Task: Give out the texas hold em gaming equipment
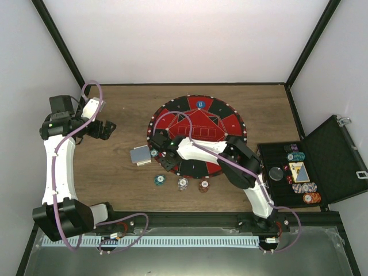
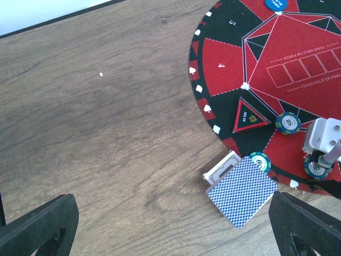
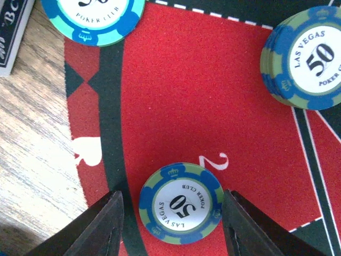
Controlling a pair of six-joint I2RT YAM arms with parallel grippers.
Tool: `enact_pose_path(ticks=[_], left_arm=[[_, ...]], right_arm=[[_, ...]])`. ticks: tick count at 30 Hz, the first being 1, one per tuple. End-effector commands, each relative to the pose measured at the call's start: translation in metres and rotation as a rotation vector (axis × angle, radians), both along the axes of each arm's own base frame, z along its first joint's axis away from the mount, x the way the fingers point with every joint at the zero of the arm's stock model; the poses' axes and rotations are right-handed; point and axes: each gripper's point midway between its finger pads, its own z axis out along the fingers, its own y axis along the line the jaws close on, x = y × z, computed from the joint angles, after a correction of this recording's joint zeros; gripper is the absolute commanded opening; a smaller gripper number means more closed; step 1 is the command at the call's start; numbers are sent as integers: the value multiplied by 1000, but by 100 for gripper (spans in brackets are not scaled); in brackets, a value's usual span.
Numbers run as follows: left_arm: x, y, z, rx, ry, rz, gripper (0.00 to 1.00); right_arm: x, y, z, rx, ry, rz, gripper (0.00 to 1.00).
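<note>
My right gripper [image 1: 167, 159] [image 3: 173, 213] is open low over the left edge of the round red-and-black mat [image 1: 198, 123]. A blue-and-green 50 chip [image 3: 181, 203] lies flat on the mat between its fingers, very close to the right finger [image 3: 250, 226]. A stack of like chips [image 3: 305, 57] and a teal chip [image 3: 93, 16] lie nearby. The blue-backed card deck [image 1: 141, 155] [image 2: 242, 192] lies just left of the mat. Three stacks of chips [image 1: 183, 184] lie on the table below the mat. A blue button disc [image 1: 200, 104] sits on the mat's far side. My left gripper [image 1: 104, 129] [image 2: 173, 213] is open and empty over bare wood.
An open black case [image 1: 336, 149] stands at the right with several chip stacks [image 1: 303, 187] and a card inside. White walls with black frame rails close in the table. In the left wrist view, two teal chips [image 2: 288, 122] lie on the mat's edge near the deck.
</note>
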Motion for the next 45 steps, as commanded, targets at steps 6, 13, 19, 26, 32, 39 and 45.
enact_pose_path(ticks=[6, 13, 19, 26, 32, 39, 45], left_arm=[[-2, 0, 3, 2, -17, -5, 100], [-1, 1, 5, 3, -23, -1, 100], [-1, 1, 5, -1, -21, 2, 100], [-1, 2, 5, 0, -22, 5, 100], [1, 3, 4, 0, -19, 8, 100], [2, 2, 2, -6, -13, 5, 100], [6, 5, -2, -1, 4, 9, 100]], right_arm=[[5, -9, -14, -31, 4, -11, 53], [8, -18, -15, -61, -7, -11, 52], [11, -22, -16, -76, -13, -12, 49], [24, -36, -12, -69, -24, -49, 43], [51, -62, -9, -90, -59, -108, 43], [116, -109, -8, -73, -99, -252, 40], [207, -161, 6, -51, -173, -422, 37]])
